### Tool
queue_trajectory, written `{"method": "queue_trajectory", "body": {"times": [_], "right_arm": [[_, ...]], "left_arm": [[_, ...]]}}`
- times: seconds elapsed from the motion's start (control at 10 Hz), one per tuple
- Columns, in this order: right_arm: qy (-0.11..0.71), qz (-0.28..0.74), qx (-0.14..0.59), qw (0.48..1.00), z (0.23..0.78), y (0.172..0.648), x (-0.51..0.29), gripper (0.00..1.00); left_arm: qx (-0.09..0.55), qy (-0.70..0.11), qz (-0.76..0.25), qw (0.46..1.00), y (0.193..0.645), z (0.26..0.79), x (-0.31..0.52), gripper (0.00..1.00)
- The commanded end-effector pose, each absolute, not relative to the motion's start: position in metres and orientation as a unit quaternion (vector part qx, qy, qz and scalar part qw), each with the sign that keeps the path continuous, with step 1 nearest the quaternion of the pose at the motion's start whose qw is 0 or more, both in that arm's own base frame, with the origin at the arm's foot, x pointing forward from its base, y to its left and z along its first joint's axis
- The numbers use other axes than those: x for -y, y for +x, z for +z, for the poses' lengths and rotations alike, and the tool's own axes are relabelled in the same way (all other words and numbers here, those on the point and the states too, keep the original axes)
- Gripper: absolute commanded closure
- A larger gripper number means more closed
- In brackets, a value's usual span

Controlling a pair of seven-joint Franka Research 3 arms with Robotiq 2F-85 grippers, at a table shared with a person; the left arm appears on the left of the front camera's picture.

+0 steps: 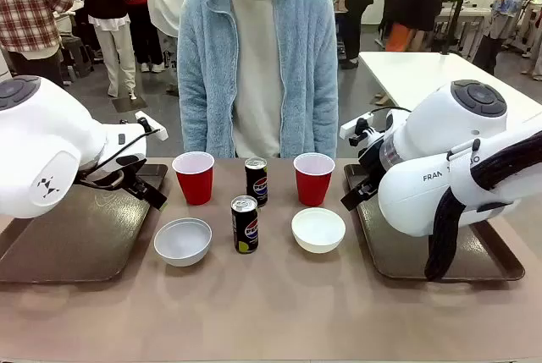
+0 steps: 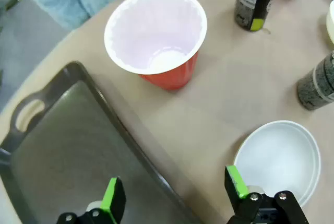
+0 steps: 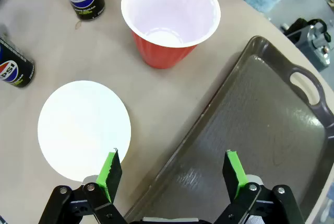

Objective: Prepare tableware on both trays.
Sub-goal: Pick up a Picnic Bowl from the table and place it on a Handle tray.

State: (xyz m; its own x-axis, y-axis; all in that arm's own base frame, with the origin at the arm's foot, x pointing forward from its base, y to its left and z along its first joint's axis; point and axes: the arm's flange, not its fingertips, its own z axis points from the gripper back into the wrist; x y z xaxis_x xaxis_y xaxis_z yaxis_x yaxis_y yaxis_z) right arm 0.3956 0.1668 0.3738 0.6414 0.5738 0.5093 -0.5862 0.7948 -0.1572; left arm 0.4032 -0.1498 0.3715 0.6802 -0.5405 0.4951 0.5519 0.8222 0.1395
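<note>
We take the near can (image 1: 245, 223) as reference. The left tray (image 1: 85, 240) lies far left of it and the right tray (image 1: 391, 255) far right; both are bare where visible. The left arm (image 1: 42, 156) and right arm (image 1: 440, 168) cover the trays' outer parts. The left cup (image 1: 195, 178) stands behind-left of the can and the right cup (image 1: 313, 178) behind-right, both upright. The left bowl (image 1: 182, 241) sits just left of the can and the right bowl (image 1: 318, 229) just right. The far can (image 1: 256, 181) stands upright directly behind it.

The left gripper (image 2: 175, 185) hangs wide open above the left tray's can-side rim. The left cup lies straight ahead of it, and the left bowl is beside one finger. The right gripper (image 3: 172, 166) mirrors this over the right tray's rim, also wide open.

We judge each arm nearer its own-side cup and bowl, with both cans about equally near either arm. In the front view the arms largely mask both grippers, and in the left wrist view the near can is cut off and blurred
</note>
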Motion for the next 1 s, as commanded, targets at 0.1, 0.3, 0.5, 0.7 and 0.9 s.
{"method": "queue_trajectory", "body": {"times": [0.1,0.3,0.5,0.7,0.9], "right_arm": [[0.011,0.320,0.277,0.906,0.3738,0.3956,-0.1668,0.00],[0.011,0.320,0.277,0.906,0.3738,0.3956,-0.1668,0.00],[0.011,0.320,0.277,0.906,0.3738,0.3956,-0.1668,0.00],[0.011,0.320,0.277,0.906,0.3738,0.3956,-0.1668,0.00],[0.011,0.320,0.277,0.906,0.3738,0.3956,-0.1668,0.00]], "left_arm": [[0.267,-0.011,-0.298,0.916,0.4031,0.3715,0.1498,0.00],[0.267,-0.011,-0.298,0.916,0.4031,0.3715,0.1498,0.00],[0.267,-0.011,-0.298,0.916,0.4031,0.3715,0.1498,0.00],[0.267,-0.011,-0.298,0.916,0.4031,0.3715,0.1498,0.00],[0.267,-0.011,-0.298,0.916,0.4031,0.3715,0.1498,0.00]]}}
